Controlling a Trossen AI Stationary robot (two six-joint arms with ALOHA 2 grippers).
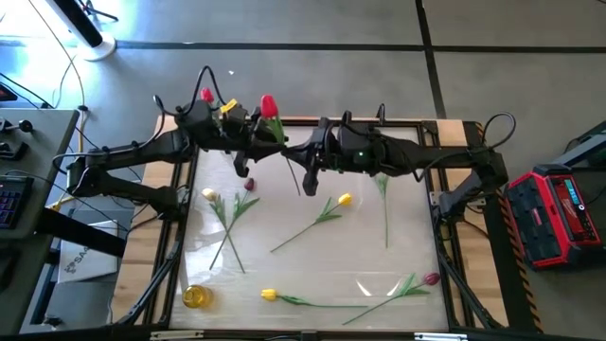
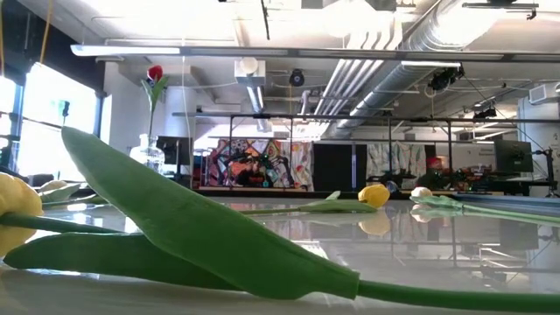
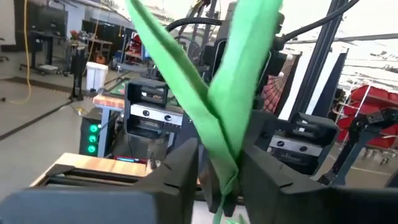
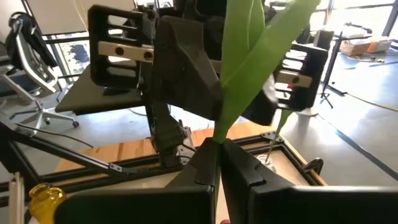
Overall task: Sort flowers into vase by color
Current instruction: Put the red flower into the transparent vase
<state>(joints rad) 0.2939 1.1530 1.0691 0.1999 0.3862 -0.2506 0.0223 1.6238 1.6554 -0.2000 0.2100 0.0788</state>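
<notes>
One red tulip (image 1: 268, 106) stands upright over the table's far edge, its green stem pinched at the leaves by both the left gripper (image 3: 219, 180) and the right gripper (image 4: 216, 155), each clamped narrow on it. Another red tulip (image 1: 206, 95) sits beside it in the clear vase (image 2: 149, 154). Yellow, cream and maroon tulips lie scattered on the table (image 1: 303, 270), near a yellow vase (image 1: 196, 296).
</notes>
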